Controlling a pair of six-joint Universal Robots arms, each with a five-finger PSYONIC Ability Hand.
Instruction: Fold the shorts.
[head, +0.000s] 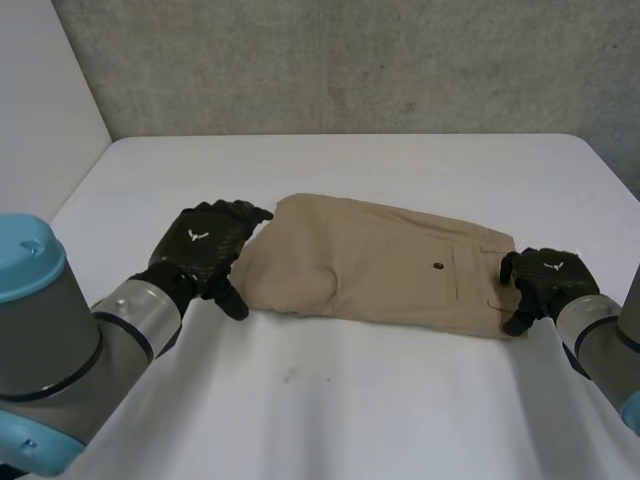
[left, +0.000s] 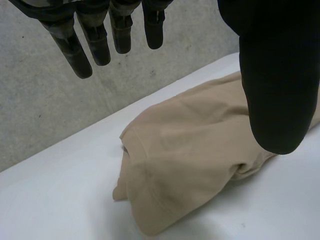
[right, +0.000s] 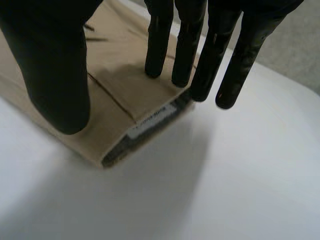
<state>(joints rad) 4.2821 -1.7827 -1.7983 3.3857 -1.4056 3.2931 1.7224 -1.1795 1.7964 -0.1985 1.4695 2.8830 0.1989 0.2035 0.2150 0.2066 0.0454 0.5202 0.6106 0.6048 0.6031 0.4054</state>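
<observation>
The tan shorts lie folded flat across the middle of the white table, with a dark button on the back pocket. My left hand hovers at their left end, where the cloth bunches under its palm; its fingers are straight and spread, apart from the cloth. At the right end my right hand rests on the waistband. There its straight fingertips touch the waistband corner of the shorts, and the thumb stands over the near edge without pinching.
A grey concrete wall runs behind the table's far edge, and a white panel stands at the left. Bare tabletop lies in front of the shorts and behind them.
</observation>
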